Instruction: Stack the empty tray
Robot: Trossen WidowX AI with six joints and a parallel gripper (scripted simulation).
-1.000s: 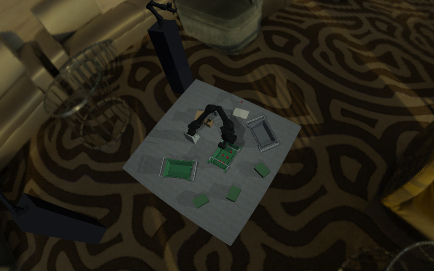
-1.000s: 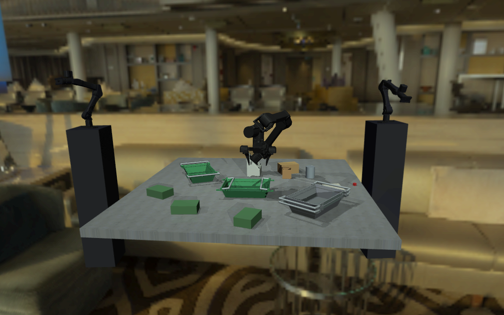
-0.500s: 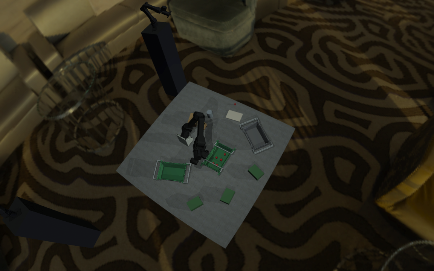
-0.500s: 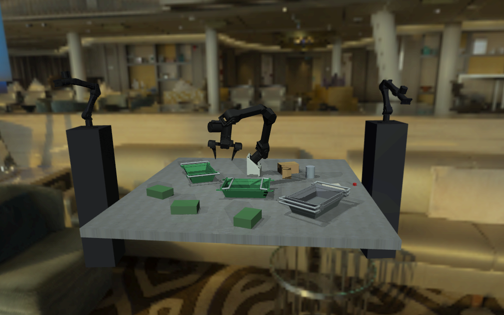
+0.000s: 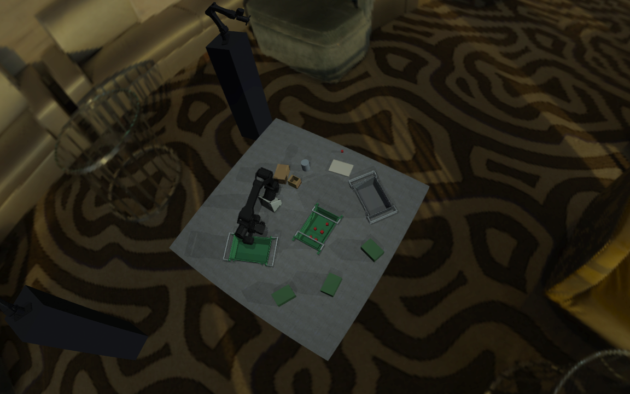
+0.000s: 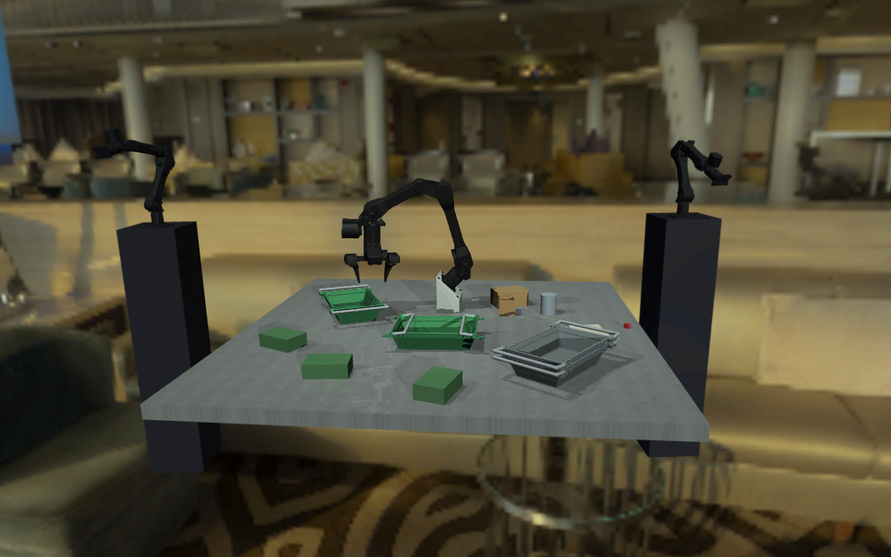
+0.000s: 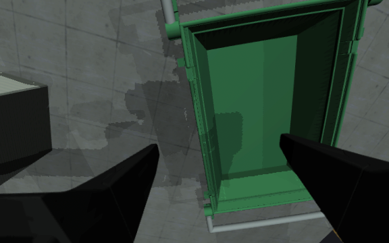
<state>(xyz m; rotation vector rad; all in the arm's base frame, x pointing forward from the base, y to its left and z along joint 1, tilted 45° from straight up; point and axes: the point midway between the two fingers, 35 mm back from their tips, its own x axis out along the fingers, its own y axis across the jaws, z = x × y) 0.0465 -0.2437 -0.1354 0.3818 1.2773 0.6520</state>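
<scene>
The loaded green tray (image 5: 316, 221) (image 6: 431, 340) stands mid-table with several small red blocks (image 5: 321, 231) inside. Its two wire bars both lie in across its top, one (image 5: 326, 215) near the far end and one (image 5: 310, 241) near the other end. The empty green tray (image 5: 254, 252) (image 6: 359, 315) (image 7: 252, 67) stands upright beside it, its bars out over its ends; both bars show in the wrist view. My gripper (image 6: 372, 279) (image 7: 217, 144) is wide open and empty, above the empty tray, with one long side wall between the fingertips in the wrist view.
A grey tray (image 5: 372, 195) (image 6: 559, 350) stands beyond the loaded tray. Three green blocks (image 5: 331, 284) (image 6: 326, 365) lie toward the front. A grey cylinder (image 5: 305, 164) (image 6: 547, 304), brown boxes (image 5: 282, 173), a cream plate (image 5: 340, 167) and a red cube (image 5: 342, 150) (image 6: 626, 325) are at the back.
</scene>
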